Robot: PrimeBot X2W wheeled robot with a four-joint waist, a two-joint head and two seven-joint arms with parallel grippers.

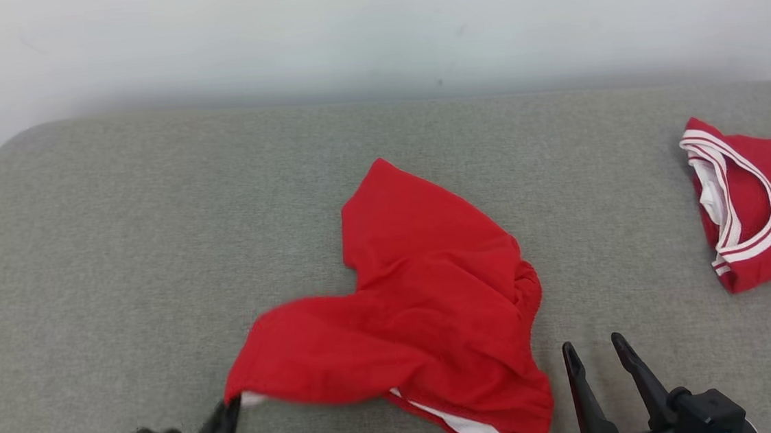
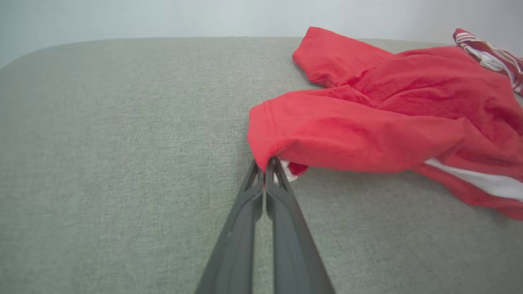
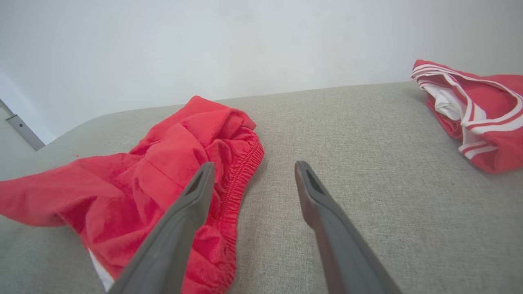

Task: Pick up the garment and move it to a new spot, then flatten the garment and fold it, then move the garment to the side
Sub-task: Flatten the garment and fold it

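1. Left gripper [image 1: 232, 404] [image 2: 265, 163]: two long dark fingers pressed together. The tips are clamped on the near-left hem corner of the red cloth garment [image 1: 426, 296] [image 2: 367, 130] [image 3: 171, 171]. A scrap of white cloth shows just beside the tips.
2. Right gripper [image 1: 592, 345] [image 3: 254, 165]: fingers spread wide with nothing between them, placed just right of the garment's near edge (whether the tips touch the cover cannot be told).
3. Red cloth garment: crumpled, lying at the middle of the surface, toward the near side.
   - One lobe stretches left to the clamped corner.
   - Another lobe points to the far side.
   - A gathered elastic band runs along its right edge.
   - A white stripe [image 1: 468, 430] shows at its near edge.
4. Red top with white-striped trim [image 1: 763, 207] [image 3: 490, 122] [image 2: 490, 57]: at the right, well apart from the garment, partly cut off by the head view's edge.
5. Grey woven upholstered surface [image 1: 121, 265]: bears both items and has a rounded far-left corner.
6. Pale plain wall [image 1: 370, 25]: stands behind the far edge.
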